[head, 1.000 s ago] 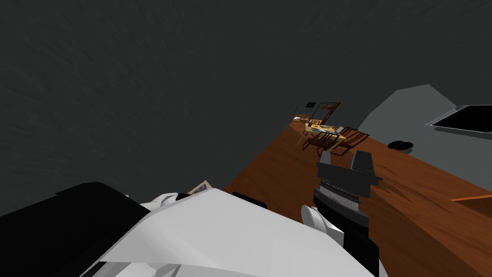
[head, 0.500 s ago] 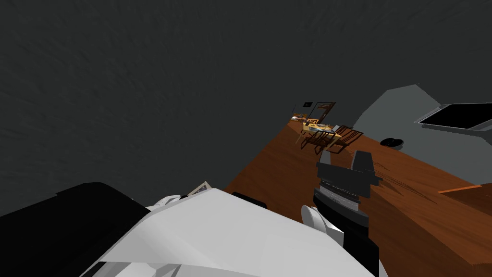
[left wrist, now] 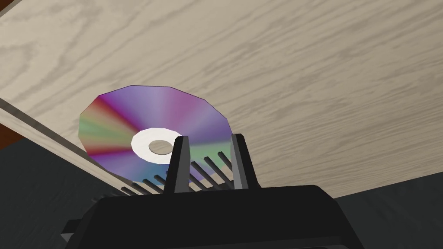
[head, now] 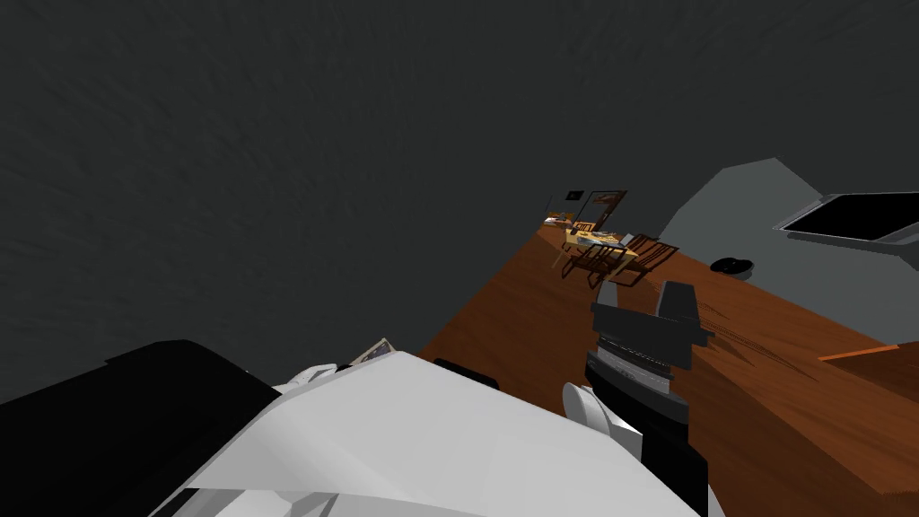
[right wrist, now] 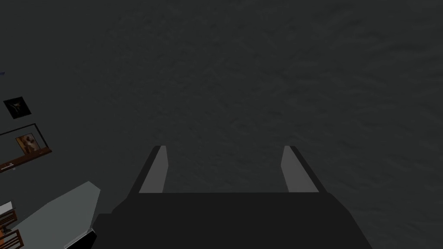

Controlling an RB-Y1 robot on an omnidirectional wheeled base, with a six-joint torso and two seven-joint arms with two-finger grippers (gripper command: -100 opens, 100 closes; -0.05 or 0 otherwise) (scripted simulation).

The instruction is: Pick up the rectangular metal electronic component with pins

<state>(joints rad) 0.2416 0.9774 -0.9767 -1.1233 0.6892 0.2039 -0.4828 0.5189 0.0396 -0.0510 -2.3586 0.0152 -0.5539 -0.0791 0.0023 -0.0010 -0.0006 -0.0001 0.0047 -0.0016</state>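
Component: only a comb-like row of thin dark pins (left wrist: 200, 168) is seen, crossing the disc's (left wrist: 130, 112) rim nearest the L end effector (left wrist: 209, 138). The body is hidden behind the dark block, so its colour & material can't be told.
L end effector: fingers are drawn in to well under open spacing, w/ the pins lying across the gap. It is judged to be clamped on the component.
Contact w/ disc: it can't be told whether the pins touch the disc or hang clear of it.
Risk, slip: thin blade fingers on a small hard part give little bearing area, so the part could be twisted or dropped if jerked.
Risk, snag: if the pins rest on the disc, it could be dragged or scratched, and the pins bent.
Risk, edge: the bench (left wrist: 303, 78) edge runs just beside the disc, so a dropped part could be lost over it.
Disc: flat, faceted round, glossy; purple/green/red sheen, white hub w/ centre hole.
Bench: pale wood grain, matte, flat.
R end effector (right wrist: 223, 149): away from the disc; fingers at full spacing, nothing held.
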